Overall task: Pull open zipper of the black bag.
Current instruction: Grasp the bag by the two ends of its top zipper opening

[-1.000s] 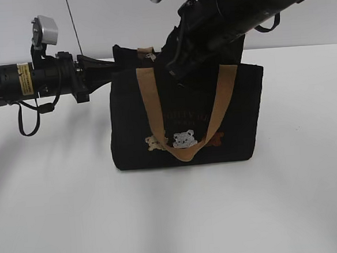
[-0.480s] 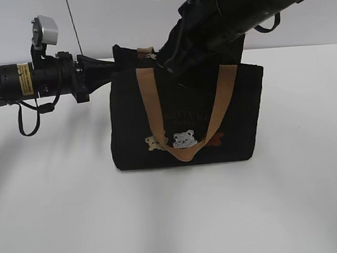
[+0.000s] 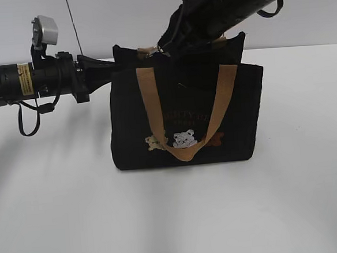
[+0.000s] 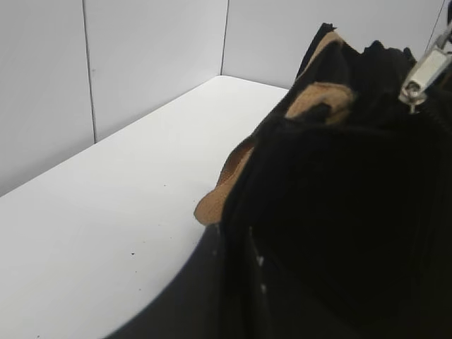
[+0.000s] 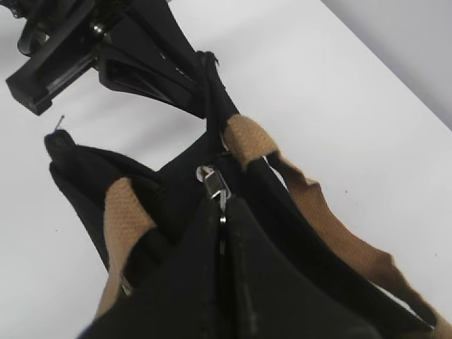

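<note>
Black bag [image 3: 185,111] standing upright on the white bench [image 3: 175,218], left gripper [image 5: 194,88] pinching its top corner, right gripper [image 5: 220,212] clamping down on the zipper [image 5: 210,182] pull

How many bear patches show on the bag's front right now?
3, in a row low on the black bag front: a tan one at left, a pale one in the middle, a brown one at right, partly behind the tan strap.

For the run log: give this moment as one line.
left gripper: shut on black bag corner | right gripper: shut on zipper pull | black bag: upright on table | zipper: pull near left end
</note>
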Robot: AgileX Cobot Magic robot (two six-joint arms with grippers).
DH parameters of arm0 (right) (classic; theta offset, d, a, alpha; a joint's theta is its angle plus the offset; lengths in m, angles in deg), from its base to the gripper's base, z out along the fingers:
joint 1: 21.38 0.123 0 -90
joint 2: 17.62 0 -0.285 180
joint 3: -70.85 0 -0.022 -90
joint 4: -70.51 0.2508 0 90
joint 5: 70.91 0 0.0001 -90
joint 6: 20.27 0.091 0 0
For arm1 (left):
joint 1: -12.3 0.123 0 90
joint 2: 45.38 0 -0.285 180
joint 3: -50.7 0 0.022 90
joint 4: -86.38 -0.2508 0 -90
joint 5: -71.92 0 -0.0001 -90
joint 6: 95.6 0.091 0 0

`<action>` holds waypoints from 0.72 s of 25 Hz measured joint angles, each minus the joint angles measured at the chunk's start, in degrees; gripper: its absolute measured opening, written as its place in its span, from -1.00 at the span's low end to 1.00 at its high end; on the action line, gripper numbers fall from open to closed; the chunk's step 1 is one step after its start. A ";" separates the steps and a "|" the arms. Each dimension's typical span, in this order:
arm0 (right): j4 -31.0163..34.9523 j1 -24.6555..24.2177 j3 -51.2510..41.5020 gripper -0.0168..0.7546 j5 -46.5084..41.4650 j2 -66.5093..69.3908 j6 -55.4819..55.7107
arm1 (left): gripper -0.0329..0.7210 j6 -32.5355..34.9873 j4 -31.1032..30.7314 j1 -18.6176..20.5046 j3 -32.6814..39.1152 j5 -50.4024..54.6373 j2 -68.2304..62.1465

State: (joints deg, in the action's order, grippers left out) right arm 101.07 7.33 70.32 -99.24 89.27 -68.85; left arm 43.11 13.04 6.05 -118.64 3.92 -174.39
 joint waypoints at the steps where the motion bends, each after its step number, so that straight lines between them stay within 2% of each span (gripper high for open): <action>1: -1.47 0.00 0.17 -1.00 -0.19 0.00 1.61 | -0.87 0.00 0.00 0.00 0.00 0.00 0.00; 18: -24.32 0.00 0.17 -1.00 -5.27 -3.16 23.51 | -0.87 0.00 -0.18 0.00 0.00 -0.67 0.00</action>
State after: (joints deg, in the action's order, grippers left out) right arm 76.74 7.33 70.49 -104.51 86.12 -45.35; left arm 43.11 12.86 6.05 -118.64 3.25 -174.39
